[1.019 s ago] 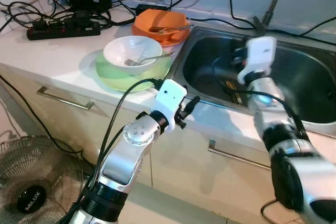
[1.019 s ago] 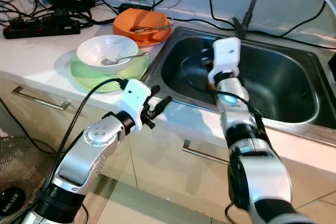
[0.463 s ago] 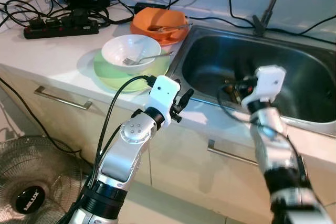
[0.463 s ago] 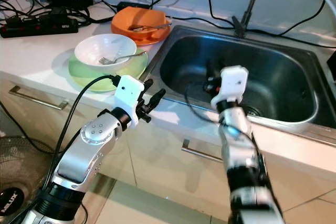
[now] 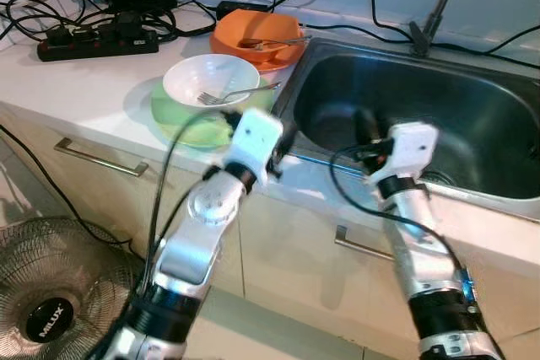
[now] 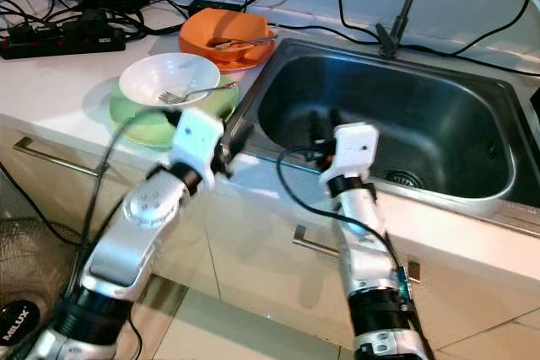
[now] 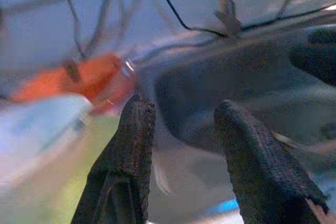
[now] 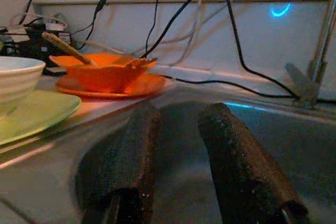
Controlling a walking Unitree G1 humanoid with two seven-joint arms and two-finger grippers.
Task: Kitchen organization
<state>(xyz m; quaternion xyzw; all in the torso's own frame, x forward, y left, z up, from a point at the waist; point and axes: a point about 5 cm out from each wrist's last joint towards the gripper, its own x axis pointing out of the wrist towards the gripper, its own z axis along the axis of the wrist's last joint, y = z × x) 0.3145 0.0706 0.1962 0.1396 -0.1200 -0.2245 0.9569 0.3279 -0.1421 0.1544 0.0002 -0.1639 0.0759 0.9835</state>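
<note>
Right arm pulled back toward the front edge of the steel sink [image 6: 472,191] since a second ago. Right gripper [image 8: 173,129] is over its near rim, fingers apart, holding nothing. Left gripper [image 7: 181,129] is just left of the sink, also parted and empty. Two bowls left of the sink: white bowl [image 5: 211,80] with a fork [image 5: 240,93] on a green plate [image 5: 181,120], and an orange bowl [image 5: 256,38] behind it.

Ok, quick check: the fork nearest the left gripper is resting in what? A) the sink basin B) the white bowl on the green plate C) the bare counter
B: the fork lies in the white bowl, which is stacked on the green plate.
</note>
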